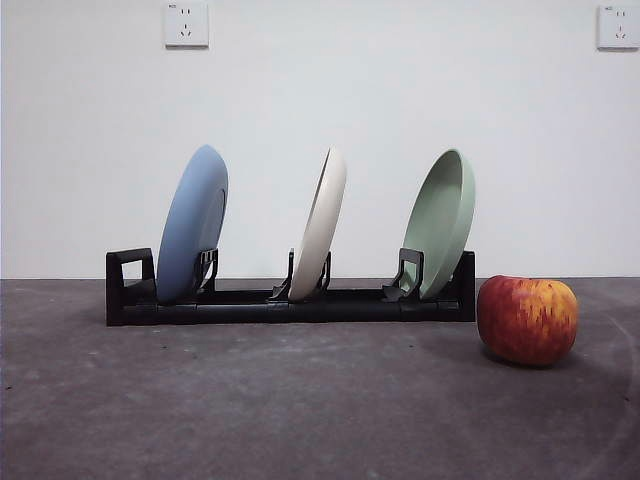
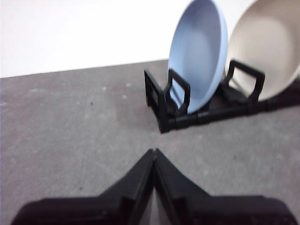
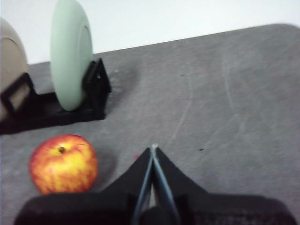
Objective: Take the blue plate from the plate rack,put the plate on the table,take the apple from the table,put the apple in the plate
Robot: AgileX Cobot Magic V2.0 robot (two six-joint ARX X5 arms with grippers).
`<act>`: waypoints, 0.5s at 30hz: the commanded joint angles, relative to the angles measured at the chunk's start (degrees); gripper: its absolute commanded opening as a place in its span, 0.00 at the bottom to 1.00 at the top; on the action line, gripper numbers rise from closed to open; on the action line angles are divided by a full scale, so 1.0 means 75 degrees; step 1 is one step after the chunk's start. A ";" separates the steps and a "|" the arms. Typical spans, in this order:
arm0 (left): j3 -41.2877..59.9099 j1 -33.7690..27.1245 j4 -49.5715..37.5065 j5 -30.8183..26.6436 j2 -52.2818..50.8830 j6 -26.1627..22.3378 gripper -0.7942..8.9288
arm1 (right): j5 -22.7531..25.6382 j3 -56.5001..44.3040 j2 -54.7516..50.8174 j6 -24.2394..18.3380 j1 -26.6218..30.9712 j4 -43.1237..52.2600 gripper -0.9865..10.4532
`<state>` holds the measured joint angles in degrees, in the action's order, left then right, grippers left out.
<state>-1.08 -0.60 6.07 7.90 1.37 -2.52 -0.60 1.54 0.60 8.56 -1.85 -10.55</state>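
Observation:
The blue plate (image 1: pixel 192 224) stands on edge in the left slot of the black plate rack (image 1: pixel 290 300), next to its loop handle. It also shows in the left wrist view (image 2: pixel 199 54), with the rack (image 2: pixel 173 110) under it. The apple (image 1: pixel 527 318) sits on the table (image 1: pixel 300 400) just right of the rack; it also shows in the right wrist view (image 3: pixel 63 163). My left gripper (image 2: pixel 153 152) is shut and empty, off the rack's handle end. My right gripper (image 3: pixel 153 148) is shut and empty, beside the apple. Neither arm shows in the front view.
A cream plate (image 1: pixel 319 222) stands in the rack's middle slot and a pale green plate (image 1: pixel 441 220) in its right slot. A white wall with two sockets rises behind the table.

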 commanded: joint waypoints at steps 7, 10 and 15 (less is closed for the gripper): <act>-0.1244 -0.0017 -0.0192 -0.0061 0.0405 0.0915 0.07 | -0.0268 0.1183 0.0111 0.1119 0.0003 0.0090 0.08; -0.1760 -0.0017 -0.0192 -0.0061 0.0997 0.0915 0.07 | -0.0268 0.1749 0.0469 0.1107 0.0003 -0.0035 0.08; -0.2704 -0.0015 -0.0172 -0.0052 0.2521 0.0959 0.07 | -0.0329 0.2838 0.1580 0.1090 0.0003 -0.0458 0.08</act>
<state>-20.14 -0.60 4.91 7.66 17.93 3.86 -2.81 21.19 10.76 16.12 -1.85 -13.87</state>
